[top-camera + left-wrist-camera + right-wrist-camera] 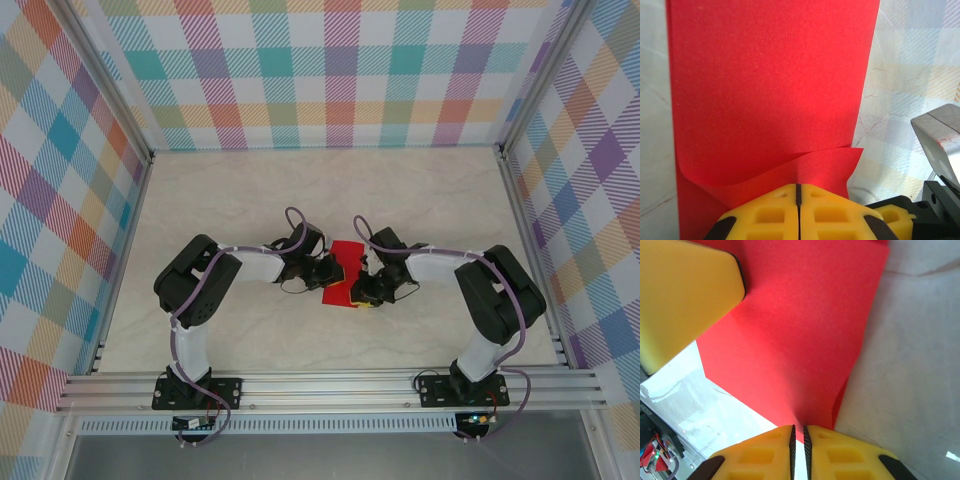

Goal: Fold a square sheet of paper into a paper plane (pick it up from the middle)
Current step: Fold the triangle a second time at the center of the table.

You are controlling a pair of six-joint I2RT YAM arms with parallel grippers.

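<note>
You had the square sheet of paper [345, 262] looking doubled over into a longish red strip, touching the left gripper [328, 272] on its right side. In the top view its long axis ran from the near side toward the back wall. Your left gripper was clamped tight on one curled-up edge, and the right gripper [798, 431], just across the strip from it, had the paper between its jaws, still partly open.

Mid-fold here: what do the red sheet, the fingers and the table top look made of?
Red sheet: thin matte paper, it curls and creases at the pinch. Fingers: yellow moulded plastic, likely, with recessed pockets and dark pads. Table top: pale marble-look surface with faint veins, probably laminate.
</note>
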